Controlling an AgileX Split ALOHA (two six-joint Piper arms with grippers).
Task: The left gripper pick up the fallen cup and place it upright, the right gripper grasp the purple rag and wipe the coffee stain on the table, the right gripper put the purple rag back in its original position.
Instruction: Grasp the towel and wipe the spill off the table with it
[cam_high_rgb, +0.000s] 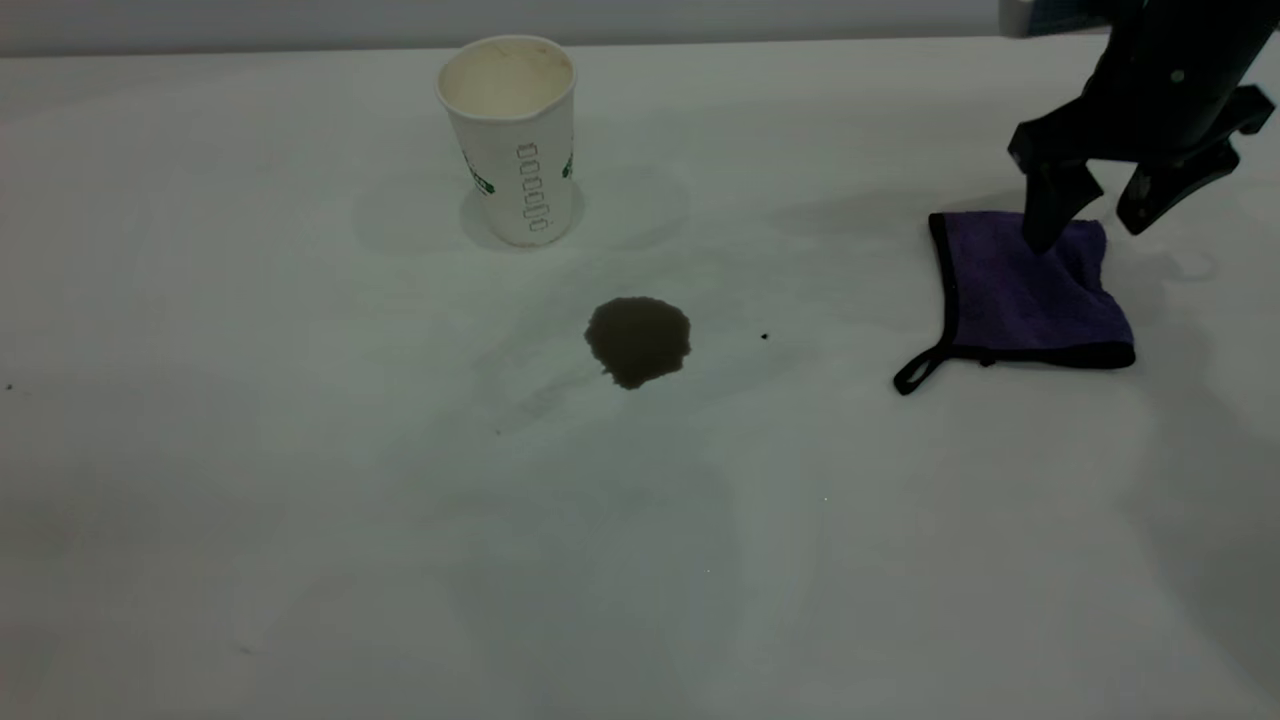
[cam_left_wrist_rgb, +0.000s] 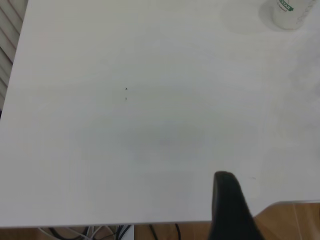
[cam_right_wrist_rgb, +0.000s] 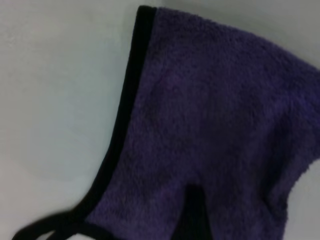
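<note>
The right gripper (cam_high_rgb: 1090, 225), spread, is just above the purple rag (cam_high_rgb: 1030, 300).

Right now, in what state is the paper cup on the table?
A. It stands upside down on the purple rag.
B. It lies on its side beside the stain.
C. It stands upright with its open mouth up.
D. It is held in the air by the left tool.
C: the cup stands upright on the table, mouth up, apart from the coffee stain.

The cup (cam_left_wrist_rgb: 291, 14) is cut off at the left wrist view's edge.
</note>
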